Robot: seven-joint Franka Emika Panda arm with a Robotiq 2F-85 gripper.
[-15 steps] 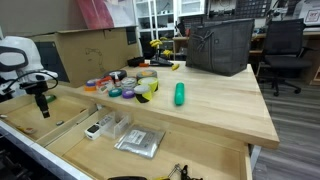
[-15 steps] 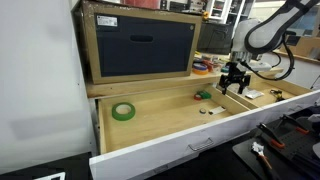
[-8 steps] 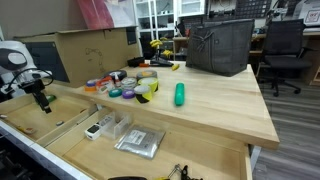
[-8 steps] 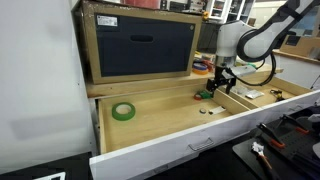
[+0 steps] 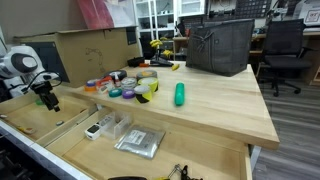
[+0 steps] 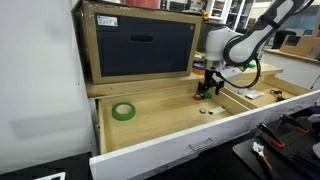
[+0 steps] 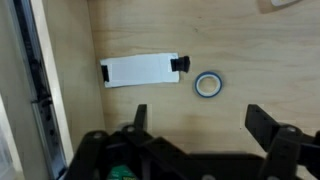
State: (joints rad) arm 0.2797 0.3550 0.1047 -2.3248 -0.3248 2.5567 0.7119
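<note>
My gripper (image 7: 200,125) hangs open over the wooden floor of an open drawer (image 6: 160,125), with nothing between its fingers. In the wrist view a white flat device with a black end (image 7: 140,70) lies just ahead of the fingers, and a small blue tape ring (image 7: 208,85) lies beside it. In both exterior views the gripper (image 6: 210,86) (image 5: 47,98) points down into the drawer, well above the floor. A small green item (image 6: 200,96) lies near it. A green tape roll (image 6: 123,111) lies further along the drawer floor.
A wooden table (image 5: 215,110) holds several tape rolls (image 5: 130,85), a green bottle (image 5: 180,94) and a black basket (image 5: 218,45). A cardboard box (image 5: 95,48) stands behind. Another drawer section holds white parts (image 5: 102,127) and a plastic bag (image 5: 138,142).
The arm has carried the open gripper sideways along the drawer, toward the green tape roll. The jaws stayed open and empty.
</note>
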